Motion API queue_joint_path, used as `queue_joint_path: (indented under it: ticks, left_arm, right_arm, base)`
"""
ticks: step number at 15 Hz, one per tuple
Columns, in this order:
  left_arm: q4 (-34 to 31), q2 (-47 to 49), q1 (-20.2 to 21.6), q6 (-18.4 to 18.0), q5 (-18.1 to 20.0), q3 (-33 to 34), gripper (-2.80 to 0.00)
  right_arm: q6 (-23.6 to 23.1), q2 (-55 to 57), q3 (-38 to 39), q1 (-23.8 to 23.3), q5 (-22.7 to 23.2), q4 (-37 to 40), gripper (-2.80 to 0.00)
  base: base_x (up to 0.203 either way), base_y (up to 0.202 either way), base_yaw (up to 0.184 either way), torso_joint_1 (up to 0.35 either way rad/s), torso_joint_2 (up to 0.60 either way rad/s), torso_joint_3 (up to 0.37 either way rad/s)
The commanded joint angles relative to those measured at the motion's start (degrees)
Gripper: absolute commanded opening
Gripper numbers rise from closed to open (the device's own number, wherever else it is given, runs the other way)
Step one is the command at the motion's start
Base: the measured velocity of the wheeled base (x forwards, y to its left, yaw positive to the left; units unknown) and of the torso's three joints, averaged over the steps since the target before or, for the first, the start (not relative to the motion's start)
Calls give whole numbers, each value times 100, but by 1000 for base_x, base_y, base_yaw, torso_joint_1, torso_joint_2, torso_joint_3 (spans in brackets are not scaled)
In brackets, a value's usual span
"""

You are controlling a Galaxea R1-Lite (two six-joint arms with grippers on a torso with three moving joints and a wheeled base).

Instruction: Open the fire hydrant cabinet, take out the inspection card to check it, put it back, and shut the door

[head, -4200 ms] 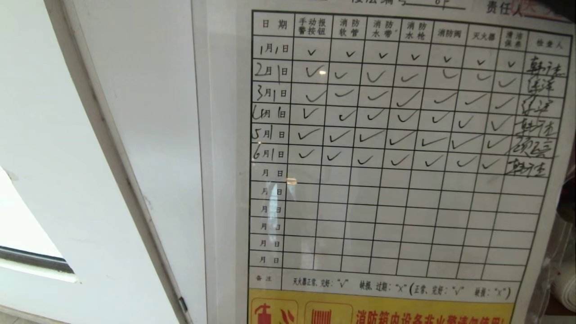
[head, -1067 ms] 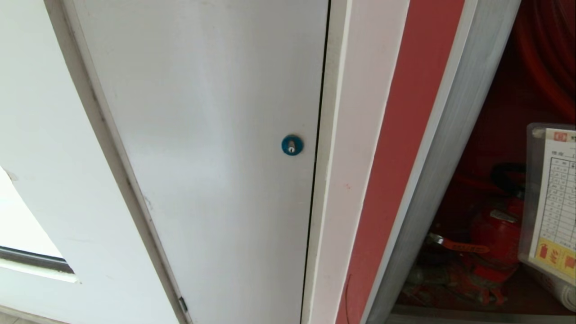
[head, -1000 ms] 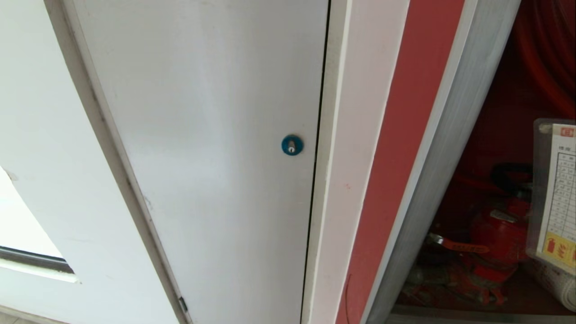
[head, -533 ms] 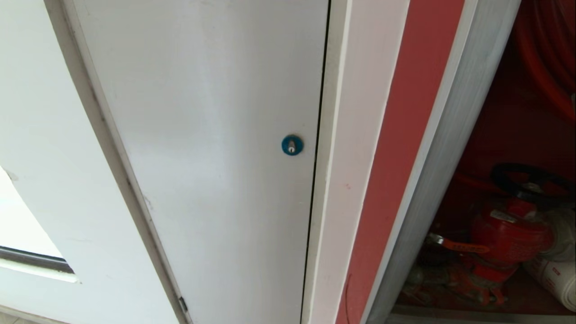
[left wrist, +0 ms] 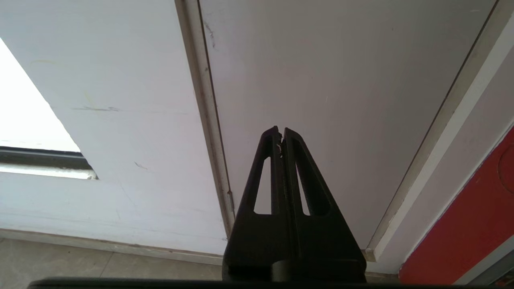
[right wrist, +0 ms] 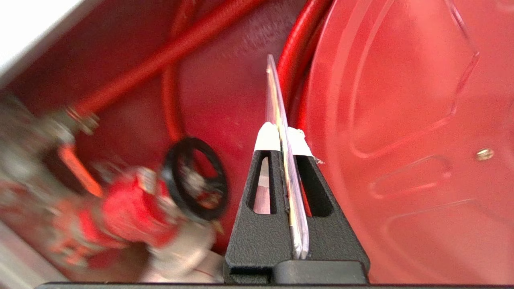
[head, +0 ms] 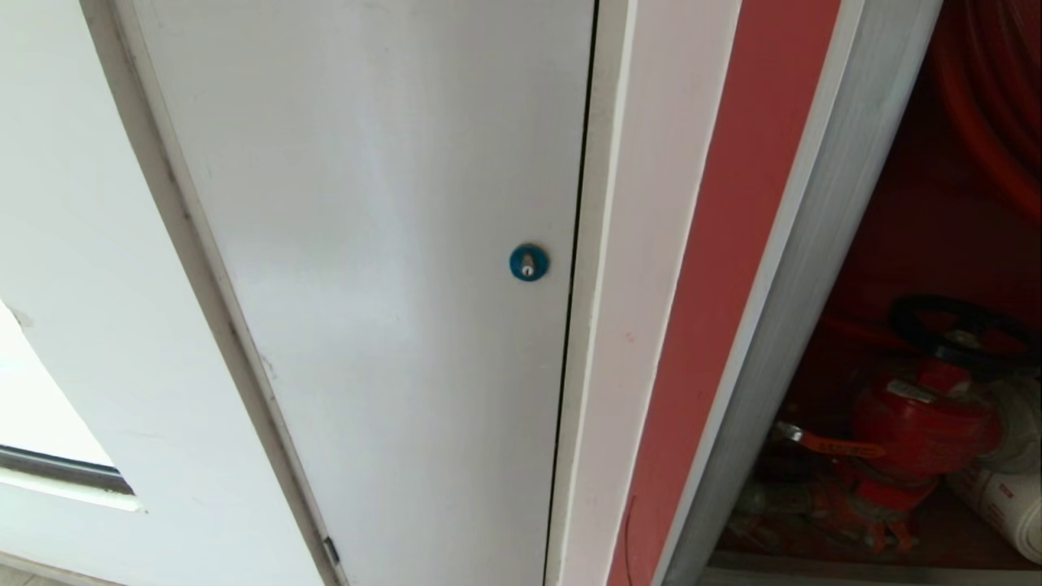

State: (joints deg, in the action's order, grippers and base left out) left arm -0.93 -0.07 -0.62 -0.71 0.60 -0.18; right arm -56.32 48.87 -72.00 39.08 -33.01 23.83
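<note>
The fire hydrant cabinet (head: 816,244) stands open at the right of the head view, with its silver frame and red interior. Low inside sit a red valve (head: 920,423) and a white rolled hose (head: 1003,498). In the right wrist view my right gripper (right wrist: 283,136) is inside the cabinet, shut on the inspection card (right wrist: 276,96). The card shows edge-on in a clear sleeve between the white-taped fingertips, between the red hose reel (right wrist: 401,120) and the valve (right wrist: 132,210). The card and the right gripper are outside the head view. The door is out of view. My left gripper (left wrist: 280,132) is parked, shut and empty.
A plain pale grey panel (head: 391,244) with a blue round lock (head: 528,262) fills the middle of the head view, left of a white and red strip (head: 716,244). The valve's black handwheel (right wrist: 196,178) lies near the card. Floor tiles (left wrist: 100,269) show below the left gripper.
The card filled the head view four seconds ago, then slid right into the cabinet and has now left that view, uncovering the valve and hose. The left arm is still.
</note>
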Motion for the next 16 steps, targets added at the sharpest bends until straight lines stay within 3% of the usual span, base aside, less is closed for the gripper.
queue_joint_path:
  ticks: [1, 5, 11, 16]
  left_arm:
    - [4, 7, 1, 0, 2, 1, -280]
    - [4, 7, 1, 0, 2, 1, -280]
    - [1, 7, 1, 0, -3, 1, -280]
    - [5, 7, 1, 0, -3, 1, -280]
  right_arm:
    - [-502, 104, -1, 3, -181, -3, -280]
    - [-566, 228, 10, 3, -316, 9, -280]
    - [-1802, 185, 163, 3, -514, 22, -280]
    - [-1892, 563, 670, 12, -371, -507, -280]
  base:
    - [0, 0, 0, 0, 0, 0]
    - [0, 0, 0, 0, 0, 0]
    - [0, 0, 0, 0, 0, 0]
    - [0, 0, 0, 0, 0, 0]
